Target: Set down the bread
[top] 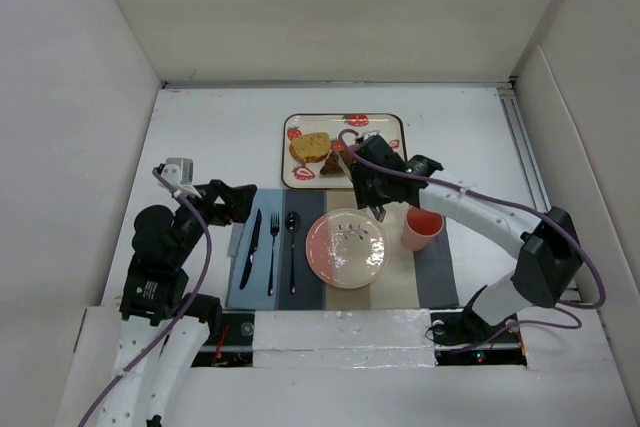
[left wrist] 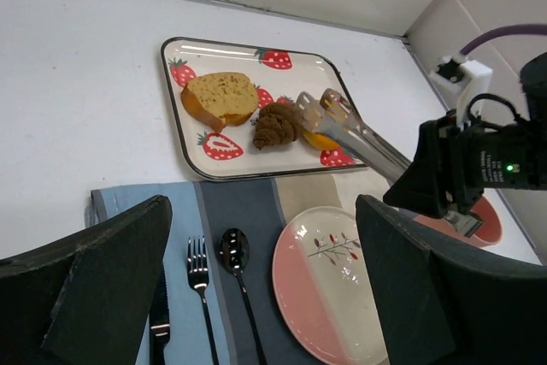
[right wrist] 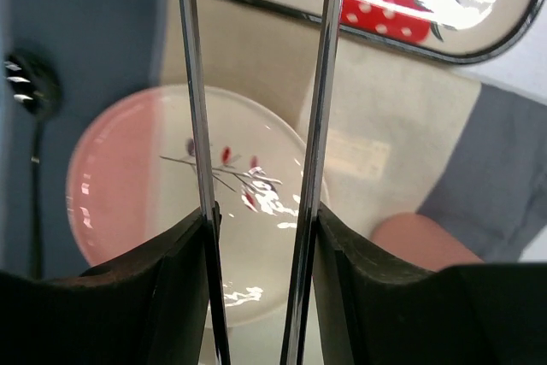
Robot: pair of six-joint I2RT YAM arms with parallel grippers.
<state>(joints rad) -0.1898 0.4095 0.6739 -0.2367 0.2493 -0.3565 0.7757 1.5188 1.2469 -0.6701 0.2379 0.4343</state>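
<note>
A white worktop [top: 200, 137] lies boxed in by plain white walls [top: 330, 7], with a striped blue, grey and beige placemat [top: 440, 272] at lower centre of the top view.

All the bread sits on the strawberry-printed tray [left wrist: 256, 164], upper centre. The tan-yellow loaf slice [left wrist: 220, 96] lies flat with its speckled cut face up, darker crust on its lower-left edge and its long axis running left to right. Just to its right the dark brown wedge [left wrist: 276, 126] is ridged; from above its narrow end seems to point toward the top of the frame. The orange donut [left wrist: 318, 139] shows only as a sliver behind the metal tongs [left wrist: 363, 138].

The right gripper [right wrist: 256, 232] pinches those tongs, whose tips reach the donut. The left gripper [top: 238, 203] is spread wide, at the placemat's left edge.
</note>
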